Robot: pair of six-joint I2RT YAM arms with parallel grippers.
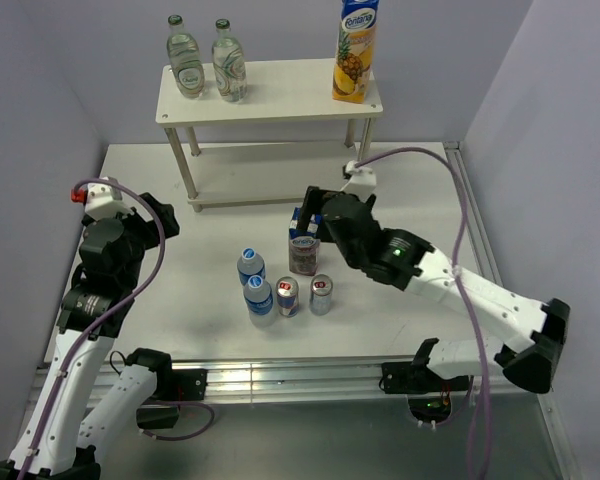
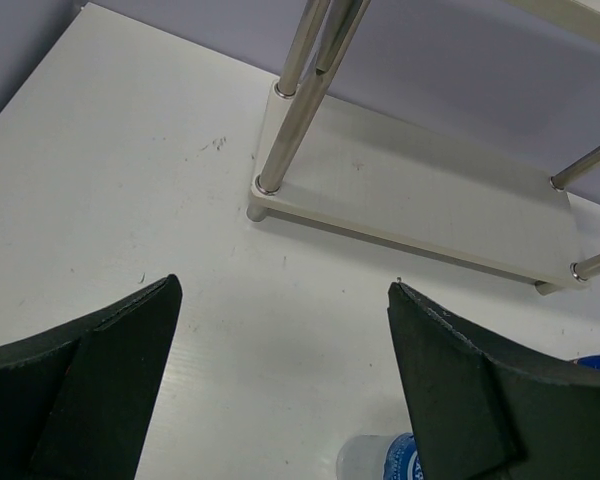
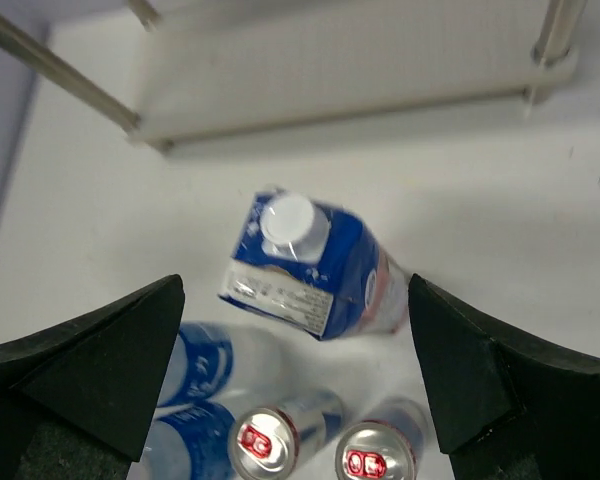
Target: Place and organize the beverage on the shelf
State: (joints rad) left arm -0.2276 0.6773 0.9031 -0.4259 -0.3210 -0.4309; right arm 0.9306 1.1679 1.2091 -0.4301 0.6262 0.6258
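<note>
The shelf (image 1: 270, 92) stands at the far edge of the surface (image 1: 210, 232), top tier carrying two glass bottles (image 1: 185, 57) at its left end and one pineapple carton (image 1: 356, 50) at its right edge, with bare board between. Mid-surface: one blue carton (image 3: 310, 265), two plastic bottles (image 1: 251, 266), two cans (image 1: 321, 294). The right pincer (image 3: 295, 288) gapes wide above the blue carton; the left pincer (image 2: 282, 288) — open too — hangs over bare surface by the shelf's lower corner.

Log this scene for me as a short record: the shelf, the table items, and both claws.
Shelf top: cream-white two-tier rack holds two clear glass bottles and a yellow pineapple juice carton
On white table: blue-and-white capped carton, two small plastic water bottles, two silver cans
Left claw: open, empty
Right claw: open, over the blue-and-white capped carton
</note>
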